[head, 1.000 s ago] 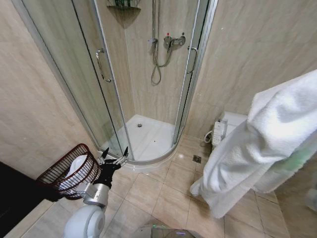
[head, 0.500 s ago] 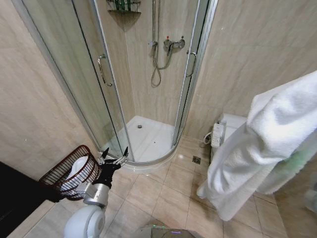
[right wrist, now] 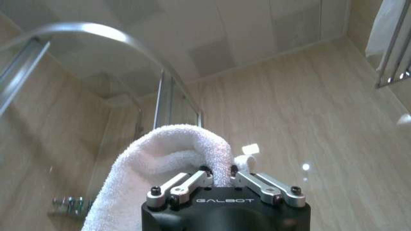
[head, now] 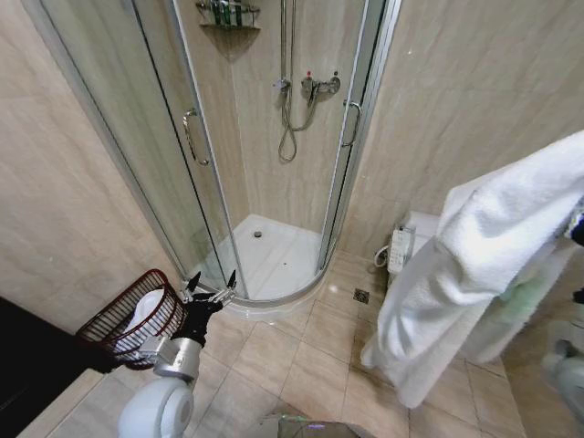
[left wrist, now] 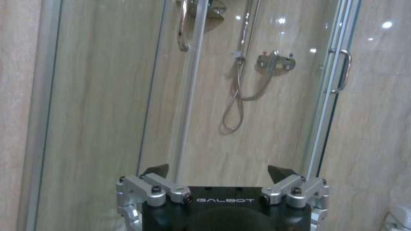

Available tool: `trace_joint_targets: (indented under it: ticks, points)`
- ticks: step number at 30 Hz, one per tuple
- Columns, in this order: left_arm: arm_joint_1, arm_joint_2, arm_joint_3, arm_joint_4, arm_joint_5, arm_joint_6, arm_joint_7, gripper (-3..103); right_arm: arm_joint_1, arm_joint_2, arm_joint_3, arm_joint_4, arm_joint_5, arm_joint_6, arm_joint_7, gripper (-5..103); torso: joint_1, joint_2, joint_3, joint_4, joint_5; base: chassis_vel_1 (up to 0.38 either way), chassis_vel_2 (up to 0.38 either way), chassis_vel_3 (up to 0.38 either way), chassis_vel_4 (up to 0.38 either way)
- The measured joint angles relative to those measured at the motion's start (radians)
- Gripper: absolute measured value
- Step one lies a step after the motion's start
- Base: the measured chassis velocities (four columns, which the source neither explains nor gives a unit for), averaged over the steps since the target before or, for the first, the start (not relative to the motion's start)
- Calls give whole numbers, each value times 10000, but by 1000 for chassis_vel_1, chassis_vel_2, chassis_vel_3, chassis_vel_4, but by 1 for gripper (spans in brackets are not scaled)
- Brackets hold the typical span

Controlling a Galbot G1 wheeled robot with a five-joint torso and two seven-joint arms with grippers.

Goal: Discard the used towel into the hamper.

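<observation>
The used towel (head: 474, 265), large and white, hangs in the air at the right of the head view, high over the tiled floor. In the right wrist view my right gripper (right wrist: 220, 174) is shut on a fold of the towel (right wrist: 160, 163). The hamper (head: 109, 330), a dark reddish-brown openwork basket, stands on the floor at the lower left with something white (head: 146, 306) inside. My left gripper (head: 211, 284) is open just to the right of the hamper's rim. The left wrist view has this gripper (left wrist: 218, 172) empty, facing the shower.
A curved glass shower cabin (head: 187, 137) with a white tray (head: 274, 251) fills the far corner. A toilet (head: 411, 233) stands behind the towel, with a floor drain (head: 363, 294) near it. A dark surface (head: 27, 360) borders the hamper. Open tiled floor (head: 292, 356) lies between hamper and towel.
The camera has tilted up a little. The towel has shifted slightly to the left and hangs a bit lower. The left gripper has stayed beside the hamper.
</observation>
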Motion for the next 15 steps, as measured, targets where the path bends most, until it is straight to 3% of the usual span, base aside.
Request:
trace_joint_targets:
  ticks: [8,15]
  points:
    - [0,0,0,0,0,0,0,100,323,-290,228,2,438,30,70,7,170,381,210,3,-2,0,0,0,0]
    - [0,0,0,0,0,0,0,100,241,-41,-248,2,52,35,-77,7,303,691,385,2,1,0,0,0,0]
